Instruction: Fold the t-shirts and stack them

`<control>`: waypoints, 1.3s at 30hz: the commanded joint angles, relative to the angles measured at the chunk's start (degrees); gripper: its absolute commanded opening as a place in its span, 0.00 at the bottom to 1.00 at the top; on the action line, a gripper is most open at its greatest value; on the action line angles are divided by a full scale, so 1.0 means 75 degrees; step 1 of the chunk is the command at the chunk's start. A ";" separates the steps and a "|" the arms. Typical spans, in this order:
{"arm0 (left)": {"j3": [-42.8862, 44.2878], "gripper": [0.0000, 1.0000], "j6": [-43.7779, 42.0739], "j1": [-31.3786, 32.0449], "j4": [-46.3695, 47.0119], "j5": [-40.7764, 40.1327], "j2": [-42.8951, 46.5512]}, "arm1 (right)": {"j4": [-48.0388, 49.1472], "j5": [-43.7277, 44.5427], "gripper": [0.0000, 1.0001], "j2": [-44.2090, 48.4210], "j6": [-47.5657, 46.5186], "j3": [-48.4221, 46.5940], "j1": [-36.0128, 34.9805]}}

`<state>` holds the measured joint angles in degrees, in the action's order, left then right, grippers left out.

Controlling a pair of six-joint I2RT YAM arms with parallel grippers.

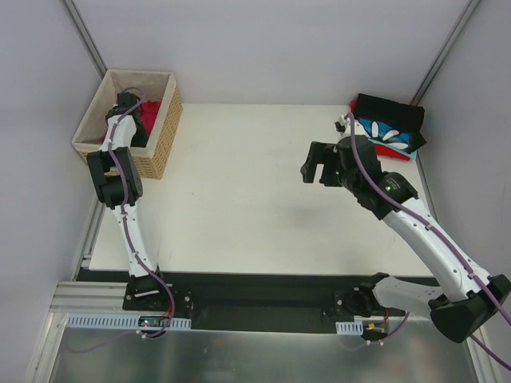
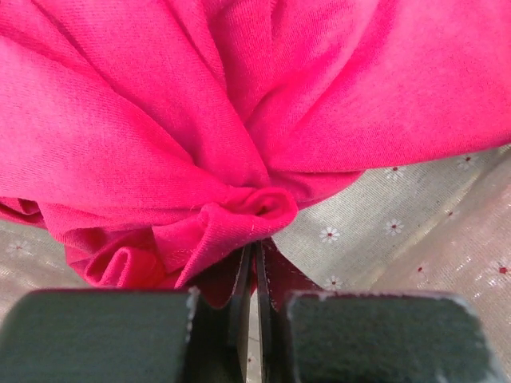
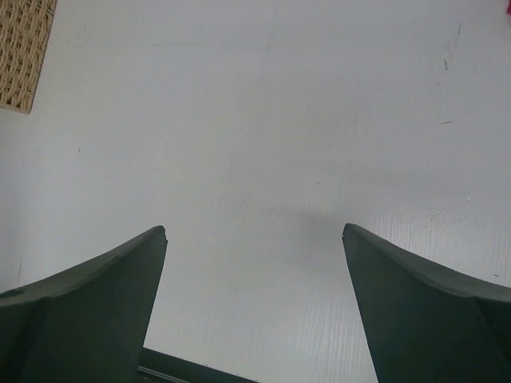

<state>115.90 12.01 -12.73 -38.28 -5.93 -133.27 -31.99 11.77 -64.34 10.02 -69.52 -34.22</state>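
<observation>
Top external view: two robot arms, one wicker basket [image 1: 164,132], one white table [image 1: 239,207]. The left gripper [image 2: 255,259] reaches into the basket at the far left corner, jaws pinched tight on a bunched fold of the one magenta-pink t-shirt [image 2: 239,120], which lies crumpled on the flower-dotted lining [image 2: 415,231]. The right gripper [image 1: 314,169] hangs above the table's right half, jaws spread wide, holding nothing. Three folded shirts are stacked at the far right corner: a black t-shirt [image 1: 390,112] on top, a blue petal-print t-shirt [image 1: 379,129] under it, a red t-shirt [image 1: 393,151] lowest. The table's broad white middle stretches between basket and stack.
</observation>
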 commanded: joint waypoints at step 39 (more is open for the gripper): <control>0.1455 0.00 -0.0102 0.3677 0.0405 0.4233 0.6883 | 0.0374 0.0645 0.97 0.0187 0.0140 0.0269 -0.1098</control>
<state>119.98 12.27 12.01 -39.88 16.80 -85.89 -31.20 14.04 -64.73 10.44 -67.13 -41.65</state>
